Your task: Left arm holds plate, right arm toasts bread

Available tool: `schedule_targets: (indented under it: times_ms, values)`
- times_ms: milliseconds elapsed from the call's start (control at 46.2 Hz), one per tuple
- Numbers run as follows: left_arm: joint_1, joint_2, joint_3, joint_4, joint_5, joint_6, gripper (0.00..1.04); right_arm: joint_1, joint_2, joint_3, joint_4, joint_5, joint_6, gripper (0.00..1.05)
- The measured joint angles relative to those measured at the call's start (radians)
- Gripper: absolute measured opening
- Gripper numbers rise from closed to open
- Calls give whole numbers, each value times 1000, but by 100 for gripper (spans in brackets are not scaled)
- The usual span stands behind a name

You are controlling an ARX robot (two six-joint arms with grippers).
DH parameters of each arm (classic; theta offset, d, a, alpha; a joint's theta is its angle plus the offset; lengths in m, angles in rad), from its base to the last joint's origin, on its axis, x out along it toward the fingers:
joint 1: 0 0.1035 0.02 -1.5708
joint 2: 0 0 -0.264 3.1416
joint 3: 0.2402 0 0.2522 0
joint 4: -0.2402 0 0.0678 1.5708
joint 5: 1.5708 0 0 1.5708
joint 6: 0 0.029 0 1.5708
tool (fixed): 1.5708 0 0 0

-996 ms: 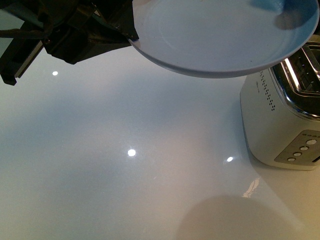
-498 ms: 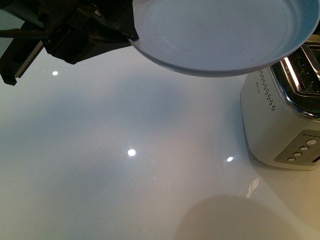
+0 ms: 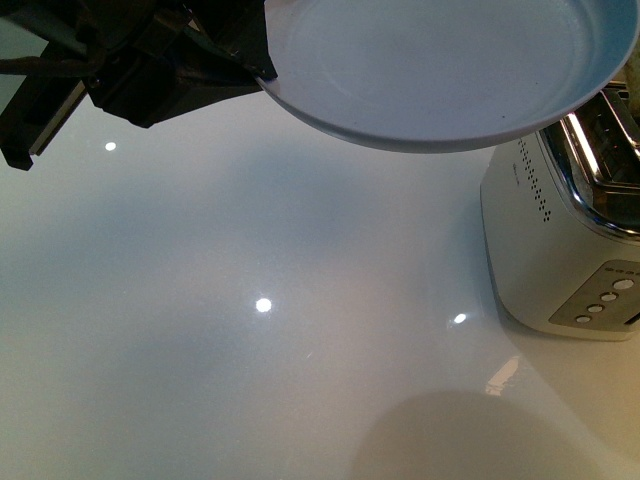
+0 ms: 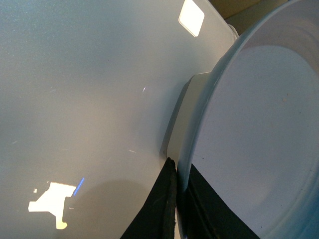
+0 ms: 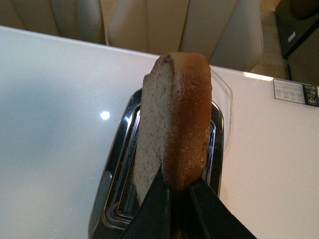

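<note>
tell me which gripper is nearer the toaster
Right. The right gripper holds the bread directly over the toaster; the left gripper clamps the plate rim, away to the toaster's left.

A glossy white tabletop (image 3: 300, 400), dotted with small bright spots of reflected light, carries one boxy white-and-chrome toaster (image 3: 560, 250), standing upright at its right side with round buttons on the near end.

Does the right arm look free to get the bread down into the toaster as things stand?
Probably yes. The right pincer holds the bread upright over the open top of the toaster, and the right wrist view shows nothing between them.
</note>
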Motion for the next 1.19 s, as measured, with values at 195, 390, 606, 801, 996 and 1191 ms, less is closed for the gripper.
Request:
schedule_targets:
  times_ms: [195,390,606,801,996,1191]
  values:
    - [0,0,0,0,0,0,3,20,26,-27,30,34,12,3]
    - [0,0,0,0,0,0,3,29,35,-55,46,39,25,3]
    - [0,0,0,0,0,0,3,29,53,-71,69,50,28,3]
    - [0,0,0,0,0,0,3,29,95,-71,97,61,29,3]
    - [0,0,0,0,0,0,3,34,134,-71,98,71,29,3]
    - [0,0,0,0,0,0,3,44,165,-72,103,80,31,3]
